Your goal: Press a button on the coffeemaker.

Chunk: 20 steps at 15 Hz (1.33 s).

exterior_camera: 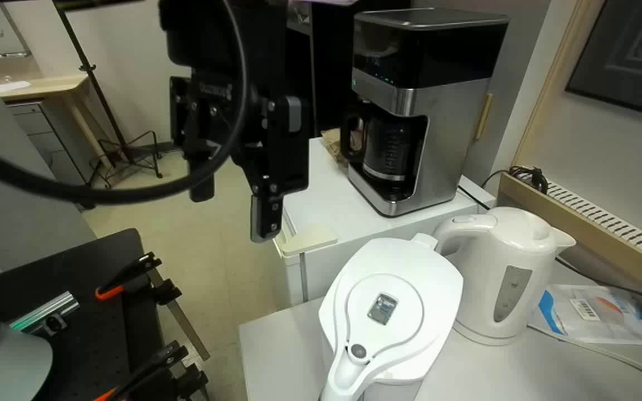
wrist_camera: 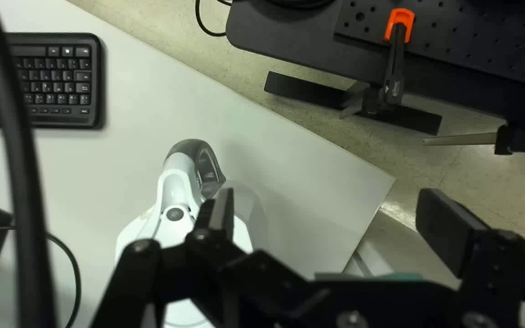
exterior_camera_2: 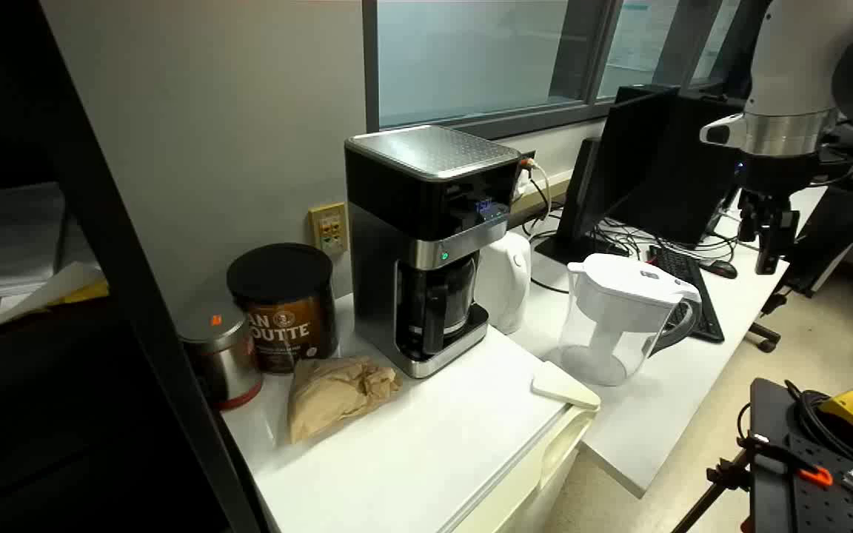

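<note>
The coffeemaker is a tall black and silver machine standing upright on a white cabinet; it shows in both exterior views. Its front has a small lit blue display and a green-lit button on the silver band. The dark glass carafe sits in its base. My gripper is open and empty, in the air apart from the coffeemaker; it also shows in an exterior view. In the wrist view the two fingers are wide apart above the desk corner. The coffeemaker is out of the wrist view.
A white filter jug and a white kettle stand on the desk beside the cabinet. A coffee can, a metal tin and a paper bag stand by the coffeemaker. A keyboard and monitors are on the desk.
</note>
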### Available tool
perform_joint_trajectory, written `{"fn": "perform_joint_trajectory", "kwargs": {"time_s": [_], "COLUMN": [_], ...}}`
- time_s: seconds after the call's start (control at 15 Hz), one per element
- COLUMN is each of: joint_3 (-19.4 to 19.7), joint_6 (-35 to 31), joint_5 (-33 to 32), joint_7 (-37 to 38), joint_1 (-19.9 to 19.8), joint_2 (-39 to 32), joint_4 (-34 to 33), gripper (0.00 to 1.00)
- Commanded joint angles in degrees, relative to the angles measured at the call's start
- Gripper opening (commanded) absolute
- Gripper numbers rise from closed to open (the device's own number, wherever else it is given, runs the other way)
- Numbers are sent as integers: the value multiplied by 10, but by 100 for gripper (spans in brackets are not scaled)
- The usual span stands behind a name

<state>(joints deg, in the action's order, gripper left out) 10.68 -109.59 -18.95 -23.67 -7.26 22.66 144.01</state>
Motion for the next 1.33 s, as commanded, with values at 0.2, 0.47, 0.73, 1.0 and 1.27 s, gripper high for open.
{"fn": "perform_joint_trajectory", "kwargs": {"time_s": [0.2,0.47,0.73,1.0,1.27], "joint_3": [1,-8,-32,-54,-73], "joint_6": [2,-16,-63,-124,-193], "joint_5": [0,-16,-49,-81,-116], "joint_7": [0,6,15,14,15], "joint_1": [2,6,17,31,41], "joint_2": [0,-3,-7,-12,-12], "joint_4": [-1,3,7,15,34], "gripper": [100,100,100,100,73]}}
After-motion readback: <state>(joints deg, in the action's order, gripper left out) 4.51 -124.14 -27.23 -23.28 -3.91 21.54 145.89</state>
